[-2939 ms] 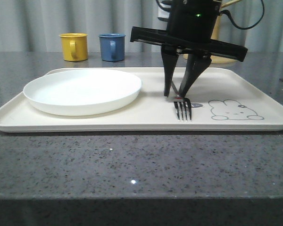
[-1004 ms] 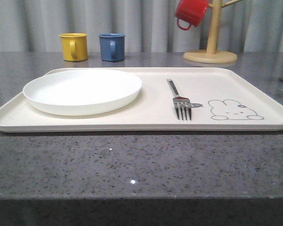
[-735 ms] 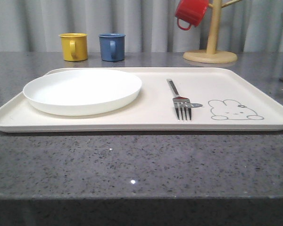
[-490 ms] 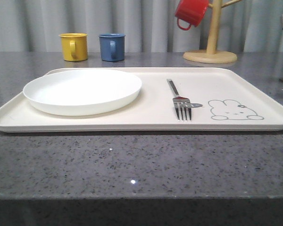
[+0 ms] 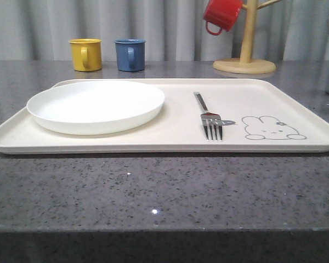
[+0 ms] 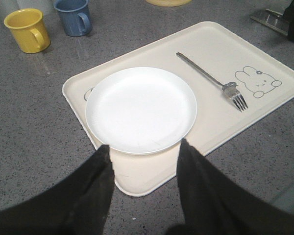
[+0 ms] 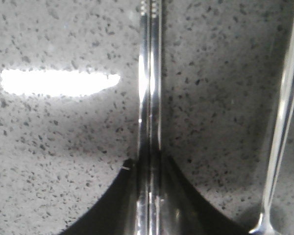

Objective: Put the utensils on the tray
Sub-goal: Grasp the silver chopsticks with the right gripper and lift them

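- Fork (image 5: 210, 120) lies flat on the tray (image 5: 296, 98), between the plate (image 5: 96, 105) and the rabbit drawing (image 5: 273, 127).
- Your left gripper (image 6: 144, 169) hangs above the tray's edge, jaws spread, holding nothing.
- Your right gripper (image 7: 149, 186) has its fingers closed against the chopsticks (image 7: 150, 73) on the counter (image 7: 54, 142); the spoon (image 7: 281, 122) lies beside them.

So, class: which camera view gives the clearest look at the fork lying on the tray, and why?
The left wrist view: it looks down on the fork, showing its whole handle and tines on the tray between the plate and the rabbit drawing. The front view shows the fork low and foreshortened.
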You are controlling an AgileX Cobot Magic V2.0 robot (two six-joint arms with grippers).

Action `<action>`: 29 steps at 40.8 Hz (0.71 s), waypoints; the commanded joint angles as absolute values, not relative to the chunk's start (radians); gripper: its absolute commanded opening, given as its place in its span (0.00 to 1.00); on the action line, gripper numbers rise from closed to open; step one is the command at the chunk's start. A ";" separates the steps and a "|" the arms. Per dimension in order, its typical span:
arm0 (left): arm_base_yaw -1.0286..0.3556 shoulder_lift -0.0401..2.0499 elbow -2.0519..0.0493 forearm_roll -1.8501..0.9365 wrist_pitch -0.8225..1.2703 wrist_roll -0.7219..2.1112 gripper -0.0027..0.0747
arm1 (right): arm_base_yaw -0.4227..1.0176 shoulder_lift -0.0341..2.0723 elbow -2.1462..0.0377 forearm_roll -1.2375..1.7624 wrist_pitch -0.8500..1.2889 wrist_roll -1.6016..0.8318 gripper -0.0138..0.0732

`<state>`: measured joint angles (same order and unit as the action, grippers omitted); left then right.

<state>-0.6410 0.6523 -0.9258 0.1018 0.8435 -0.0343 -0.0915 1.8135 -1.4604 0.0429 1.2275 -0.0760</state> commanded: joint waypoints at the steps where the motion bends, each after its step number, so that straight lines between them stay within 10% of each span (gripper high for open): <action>1: -0.646 0.655 -0.951 0.105 0.768 -0.042 0.41 | -0.091 1.767 -1.480 0.053 1.336 -0.086 0.15; 29: -0.646 0.655 -0.951 0.105 0.768 -0.042 0.41 | 0.204 1.637 -1.480 0.318 1.276 0.097 0.15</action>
<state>-0.6410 0.6523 -0.9258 0.1018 0.8435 -0.0343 0.1863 1.6854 -1.4564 0.2960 1.2241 0.0484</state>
